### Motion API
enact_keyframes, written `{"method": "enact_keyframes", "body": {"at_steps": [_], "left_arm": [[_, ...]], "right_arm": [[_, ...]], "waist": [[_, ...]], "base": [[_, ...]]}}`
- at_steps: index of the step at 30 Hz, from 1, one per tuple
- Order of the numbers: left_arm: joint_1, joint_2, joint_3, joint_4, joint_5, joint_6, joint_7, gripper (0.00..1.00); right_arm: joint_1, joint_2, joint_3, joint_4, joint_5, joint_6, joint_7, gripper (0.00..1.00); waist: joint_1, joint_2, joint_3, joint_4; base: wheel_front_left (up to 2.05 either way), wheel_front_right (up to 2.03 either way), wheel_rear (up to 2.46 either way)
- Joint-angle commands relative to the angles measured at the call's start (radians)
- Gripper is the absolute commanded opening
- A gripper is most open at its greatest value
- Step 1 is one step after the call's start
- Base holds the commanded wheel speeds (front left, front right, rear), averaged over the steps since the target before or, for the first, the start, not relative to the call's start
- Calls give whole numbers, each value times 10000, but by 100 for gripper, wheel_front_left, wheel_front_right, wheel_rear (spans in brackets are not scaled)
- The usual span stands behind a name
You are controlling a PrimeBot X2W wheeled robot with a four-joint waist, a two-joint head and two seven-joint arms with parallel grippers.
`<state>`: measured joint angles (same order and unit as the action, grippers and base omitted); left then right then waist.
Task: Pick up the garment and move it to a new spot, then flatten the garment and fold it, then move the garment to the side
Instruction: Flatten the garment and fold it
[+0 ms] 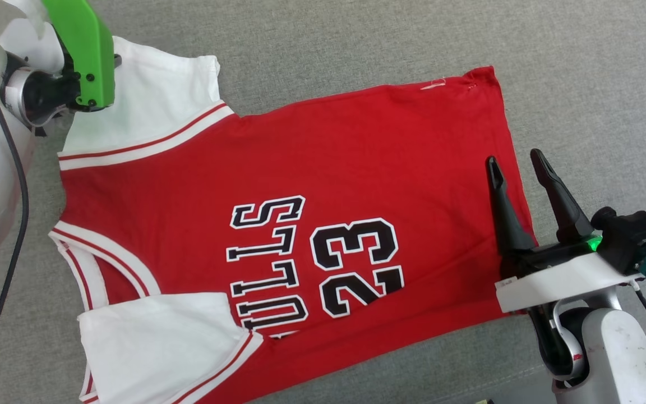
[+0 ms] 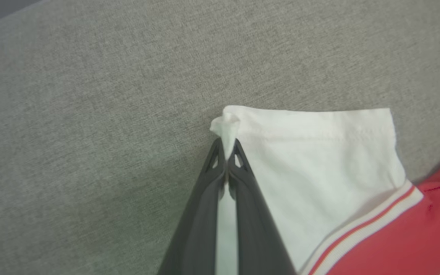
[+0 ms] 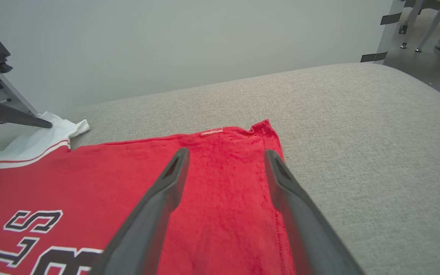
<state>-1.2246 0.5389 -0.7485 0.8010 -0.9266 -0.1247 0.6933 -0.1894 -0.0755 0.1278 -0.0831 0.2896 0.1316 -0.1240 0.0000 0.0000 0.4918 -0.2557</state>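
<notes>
The red soft-fabric jersey T-shirt [image 1: 312, 168] with black "BULLS 23" print lies flat across the middle of the head view, on a grey fabric surface [image 1: 356, 39]. At the upper left, the left gripper [image 2: 225, 147] has its fingers closed on the shirt's white sleeve corner [image 2: 227, 124]. At the right, the right gripper [image 1: 515, 160] holds its fingers open over the red hem.

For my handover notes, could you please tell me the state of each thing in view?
garment: print up, one side folded in over the body.
left gripper: shut on a corner of the garment's white sleeve.
right gripper: open over the garment's hem edge, holding nothing.
</notes>
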Motion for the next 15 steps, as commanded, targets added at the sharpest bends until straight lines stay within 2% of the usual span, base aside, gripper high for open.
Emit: {"method": "enact_keyframes", "body": {"at_steps": [1, 4, 6, 15], "left_arm": [[203, -63, 28, -17, -99, 22, -126, 0], [374, -76, -77, -216, -100, 2, -207, 0], [544, -92, -25, -453, -234, -12, -411, 0], [1669, 51, -188, -2072, -464, 40, -747, 0]], "right_arm": [[-61, -88, -85, -14, -81, -9, 107, 100], [-5, -294, -247, -100, -61, -9, 567, 100], [12, -570, -225, -93, -17, -9, 1279, 100], [-689, -1709, -852, -271, 410, -9, 5557, 100]], "waist": [[0, 0, -347, 218], [0, 0, -690, 428], [0, 0, -924, 552], [0, 0, -1648, 1247]], "base": [[0, 0, 0], [0, 0, 0], [0, 0, 0], [0, 0, 0]]}}
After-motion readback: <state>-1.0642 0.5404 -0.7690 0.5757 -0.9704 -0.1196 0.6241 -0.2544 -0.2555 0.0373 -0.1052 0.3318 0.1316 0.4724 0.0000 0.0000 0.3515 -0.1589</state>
